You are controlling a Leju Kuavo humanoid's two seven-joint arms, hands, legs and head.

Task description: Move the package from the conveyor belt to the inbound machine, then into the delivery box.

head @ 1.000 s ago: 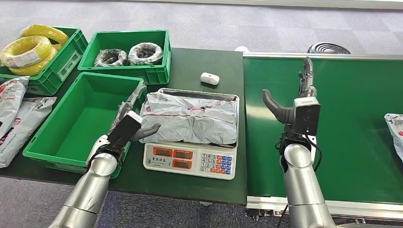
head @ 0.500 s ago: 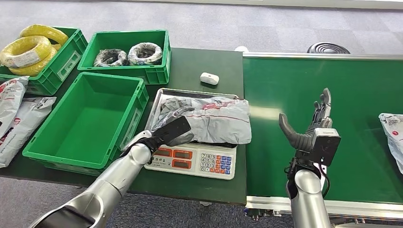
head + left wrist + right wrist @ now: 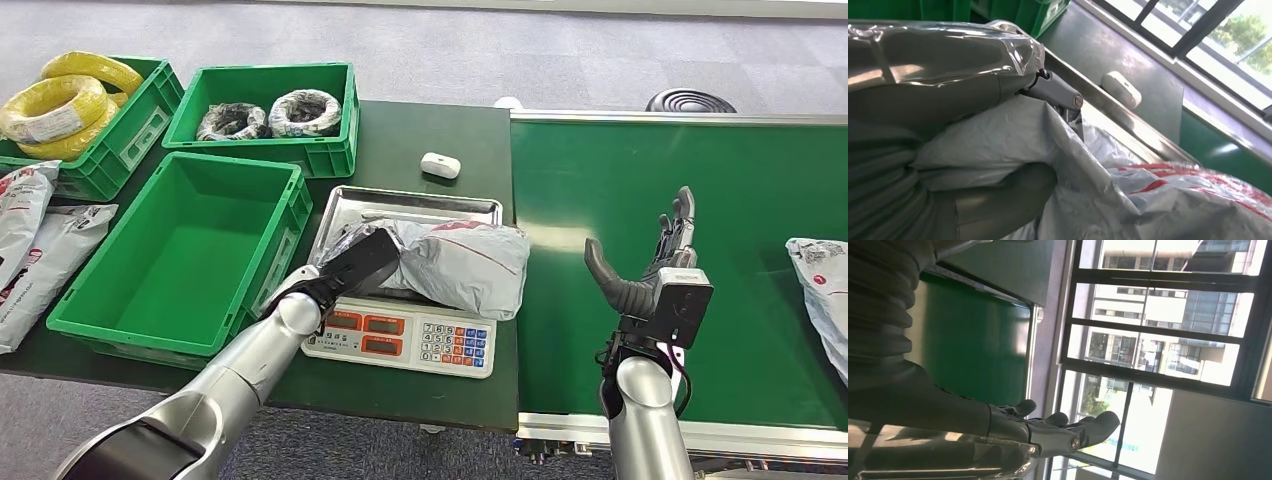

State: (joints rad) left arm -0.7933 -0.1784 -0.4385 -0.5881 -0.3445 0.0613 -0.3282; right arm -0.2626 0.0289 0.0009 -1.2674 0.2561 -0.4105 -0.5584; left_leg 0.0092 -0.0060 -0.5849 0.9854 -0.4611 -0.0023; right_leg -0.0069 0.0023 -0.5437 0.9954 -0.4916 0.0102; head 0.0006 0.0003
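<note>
A grey plastic package (image 3: 465, 262) with red print lies bunched on the steel tray (image 3: 420, 200) of the weighing scale (image 3: 400, 335), its right end hanging over the tray's edge. My left hand (image 3: 355, 265) grips the package's left end. In the left wrist view, the thumb and fingers (image 3: 1053, 90) pinch a fold of the package (image 3: 1148, 205). My right hand (image 3: 650, 265) is held up over the green conveyor belt (image 3: 700, 170), fingers spread and holding nothing; its fingers (image 3: 1068, 432) also stand apart in the right wrist view. The empty green delivery box (image 3: 170, 250) stands left of the scale.
A second grey package (image 3: 825, 285) lies on the belt at the right edge. A small white device (image 3: 441, 165) sits behind the scale. Two green crates (image 3: 270, 110) with wire coils stand at the back left, and more packages (image 3: 30, 250) lie at the far left.
My left hand moved from beside the green box onto the package and gripped it, bunching it rightward on the tray. My right hand drew back nearer. The second package moved slightly left.
</note>
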